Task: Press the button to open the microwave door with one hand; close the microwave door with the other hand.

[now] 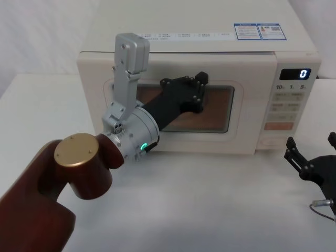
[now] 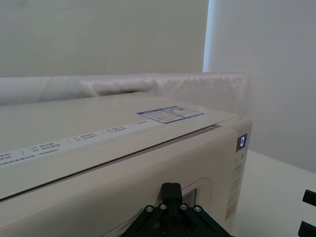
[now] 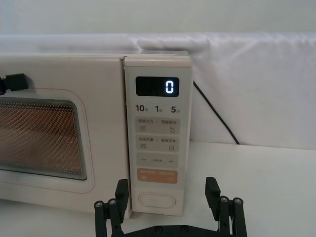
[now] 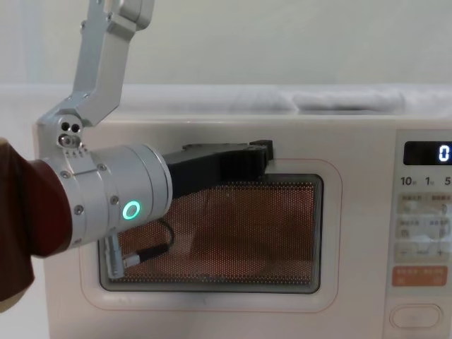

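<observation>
Left gripper against the slightly open microwave door, finger spread unclear. Right wrist and head views show right gripper spread wide just before the button.

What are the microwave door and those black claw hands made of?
The microwave door looks like smooth cream plastic with a faint sheen; its window shows fine metal mesh behind a clear pane, probably glass. The left gripper, against the door, and the right gripper look like matte black hard plastic, screwed together.
</observation>
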You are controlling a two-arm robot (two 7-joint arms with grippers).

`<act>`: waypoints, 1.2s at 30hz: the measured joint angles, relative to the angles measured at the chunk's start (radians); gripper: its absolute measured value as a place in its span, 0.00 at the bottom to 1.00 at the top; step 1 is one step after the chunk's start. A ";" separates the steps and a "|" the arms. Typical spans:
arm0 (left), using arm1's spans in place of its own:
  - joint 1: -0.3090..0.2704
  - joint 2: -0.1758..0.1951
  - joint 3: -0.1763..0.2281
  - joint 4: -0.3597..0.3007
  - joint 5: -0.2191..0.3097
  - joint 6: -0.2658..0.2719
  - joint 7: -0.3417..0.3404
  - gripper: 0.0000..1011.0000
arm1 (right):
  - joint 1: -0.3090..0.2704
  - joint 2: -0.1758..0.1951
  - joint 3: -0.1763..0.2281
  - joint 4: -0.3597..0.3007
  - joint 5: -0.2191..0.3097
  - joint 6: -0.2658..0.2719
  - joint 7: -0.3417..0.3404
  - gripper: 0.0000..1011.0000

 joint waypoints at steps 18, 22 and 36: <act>0.007 -0.033 -0.013 0.009 0.037 0.014 0.009 0.00 | 0.000 0.000 0.000 0.000 0.000 0.000 0.000 0.99; 0.009 -0.041 -0.016 0.010 0.044 0.016 0.015 0.00 | 0.000 0.000 0.000 0.000 0.000 0.000 0.000 0.99; 0.018 -0.066 -0.030 0.015 0.070 0.018 0.032 0.00 | 0.000 0.000 0.000 0.000 0.000 0.000 0.000 0.99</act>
